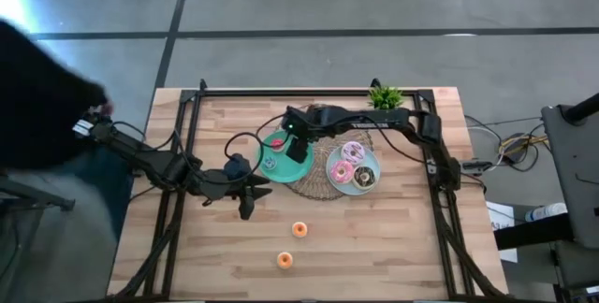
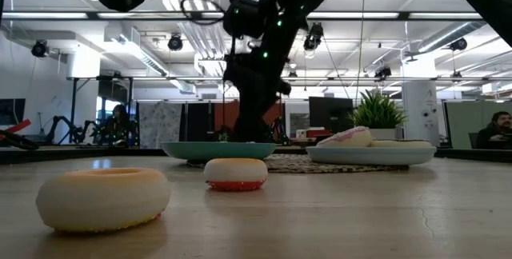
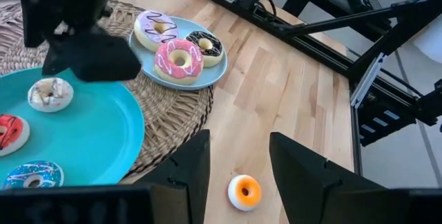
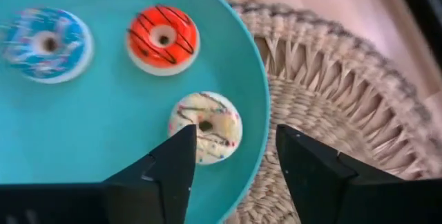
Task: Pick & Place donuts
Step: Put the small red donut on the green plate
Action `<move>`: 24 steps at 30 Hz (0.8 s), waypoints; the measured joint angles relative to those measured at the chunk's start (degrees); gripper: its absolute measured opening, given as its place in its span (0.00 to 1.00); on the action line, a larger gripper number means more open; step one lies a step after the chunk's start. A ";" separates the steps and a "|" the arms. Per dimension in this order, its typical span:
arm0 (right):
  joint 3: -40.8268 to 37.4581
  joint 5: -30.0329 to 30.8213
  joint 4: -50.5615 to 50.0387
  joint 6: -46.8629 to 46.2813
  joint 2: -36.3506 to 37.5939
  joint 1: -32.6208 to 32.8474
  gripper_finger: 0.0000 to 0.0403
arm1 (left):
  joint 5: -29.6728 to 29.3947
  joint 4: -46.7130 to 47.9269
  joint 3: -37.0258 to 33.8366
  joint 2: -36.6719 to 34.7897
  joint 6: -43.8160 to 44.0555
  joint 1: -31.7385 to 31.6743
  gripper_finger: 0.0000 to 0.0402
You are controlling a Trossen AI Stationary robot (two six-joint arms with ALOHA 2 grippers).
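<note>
My right gripper [image 4: 235, 133] hangs open over the teal plate [image 1: 272, 163], near its edge by the woven mat. Three tiny donuts lie flat on that plate: white sprinkled [image 4: 206, 134], just ahead of the fingers and untouched, red [image 4: 163, 39] and blue [image 4: 47, 43]. My left gripper [image 3: 238, 141] is open above bare table, near the teal plate's left side. An orange tiny donut [image 3: 244, 191] lies on the table beneath it, and a second one [image 1: 284, 260] sits nearer the near edge. The pink [image 3: 178, 59], chocolate [image 3: 205, 46] and lilac-white [image 3: 155, 29] donuts rest on the light-blue plate [image 1: 372, 183].
Both plates sit on a round woven mat [image 1: 314, 186] at the table's middle. A small green plant [image 1: 386, 97] stands at the far edge. A dark metal frame [image 1: 192, 121] runs along the table's sides. A person in dark clothes [image 1: 37, 97] stands off the left side.
</note>
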State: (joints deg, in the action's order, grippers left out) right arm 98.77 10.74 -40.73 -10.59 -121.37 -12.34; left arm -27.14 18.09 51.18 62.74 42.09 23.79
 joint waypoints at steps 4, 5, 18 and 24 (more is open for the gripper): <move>-1.76 -0.02 -1.42 3.81 4.16 1.54 0.50 | 0.00 0.00 0.00 0.00 0.04 0.00 0.31; -2.80 -0.02 -1.41 5.35 5.58 2.29 0.50 | 0.00 0.00 0.00 0.00 0.07 0.00 0.31; -30.36 -4.84 11.40 7.84 31.65 16.31 0.50 | -1.79 -0.48 0.20 -0.81 1.55 0.00 0.31; -38.12 -5.25 19.38 10.05 32.93 24.58 0.50 | -2.87 -0.42 0.15 -0.64 1.57 -0.04 0.31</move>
State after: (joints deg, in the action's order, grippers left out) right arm 60.65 5.49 -21.35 -0.53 -88.44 12.24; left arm -30.01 17.66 51.33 62.10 43.66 23.75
